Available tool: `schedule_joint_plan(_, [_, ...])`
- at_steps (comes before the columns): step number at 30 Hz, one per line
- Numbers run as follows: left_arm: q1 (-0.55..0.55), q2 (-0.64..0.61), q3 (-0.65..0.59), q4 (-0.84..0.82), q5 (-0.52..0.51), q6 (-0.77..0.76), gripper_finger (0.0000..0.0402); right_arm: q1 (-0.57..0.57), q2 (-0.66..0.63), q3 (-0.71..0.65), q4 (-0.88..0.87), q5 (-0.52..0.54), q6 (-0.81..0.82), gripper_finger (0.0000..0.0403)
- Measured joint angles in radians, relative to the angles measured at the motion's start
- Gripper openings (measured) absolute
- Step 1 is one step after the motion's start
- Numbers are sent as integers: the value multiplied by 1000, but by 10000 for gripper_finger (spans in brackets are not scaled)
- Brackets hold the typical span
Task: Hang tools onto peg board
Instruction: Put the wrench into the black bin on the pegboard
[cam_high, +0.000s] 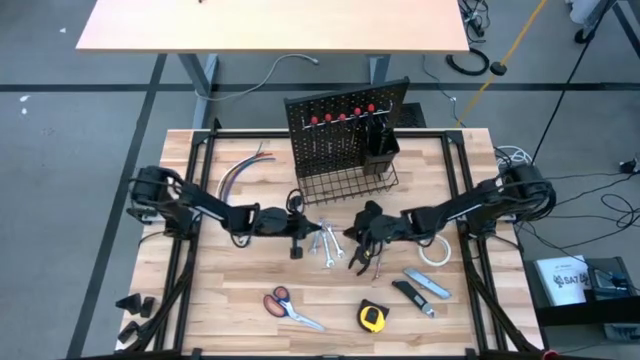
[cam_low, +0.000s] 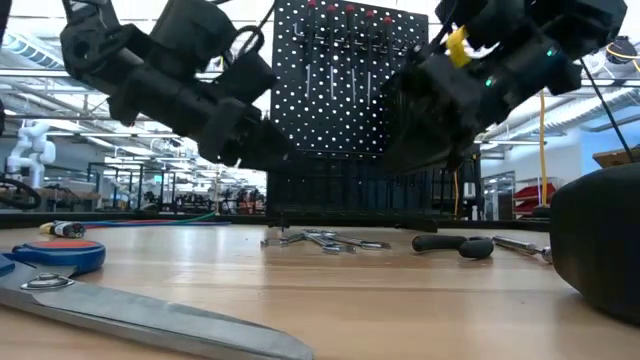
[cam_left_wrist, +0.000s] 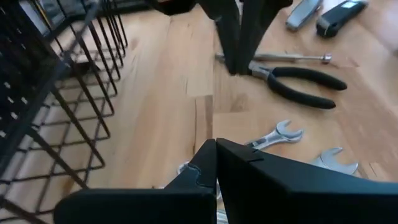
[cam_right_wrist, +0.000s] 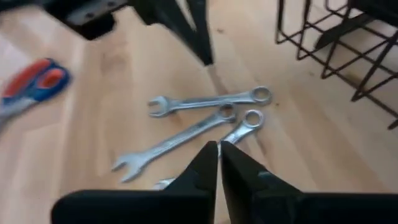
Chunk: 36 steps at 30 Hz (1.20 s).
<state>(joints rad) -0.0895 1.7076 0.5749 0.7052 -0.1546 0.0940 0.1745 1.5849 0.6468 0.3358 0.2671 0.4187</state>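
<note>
Three silver wrenches lie fanned on the wooden table in front of the peg board, beside the black-handled pliers. My left gripper is shut and hovers just left of the wrenches. My right gripper is shut and hovers just right of the wrenches, above the pliers. In the low view both hang clear above the wrenches. Red-handled tools hang along the board's top.
The wire basket stands at the board's foot, close behind both grippers. Scissors, a yellow tape measure, a utility knife and a white tape roll lie nearer the front and right. Coloured wires lie at the back left.
</note>
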Motion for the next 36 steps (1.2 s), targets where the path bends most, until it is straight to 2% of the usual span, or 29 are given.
schedule_joint_plan(4, [5, 72, 43, -8, -42, -8, 3, -5, 51, 24, -2, 49, -2, 3])
schedule_joint_plan(11, [4, 144, 132, -84, -111, -7, 3, -4, 69, 42, -2, 49, -11, 1])
schedule_joint_plan(18, [2, 147, 170, -306, -310, -38, 2, -2, 66, 42, -9, 46, -8, 0])
schedule_joint_plan(22, [6, 145, 170, -330, -384, -62, 2, -2, 66, 42, -18, 41, -3, 0])
schedule_joint_plan(36, [26, 144, 170, -353, -398, -55, 2, -1, 66, 42, -26, 14, 0, 0])
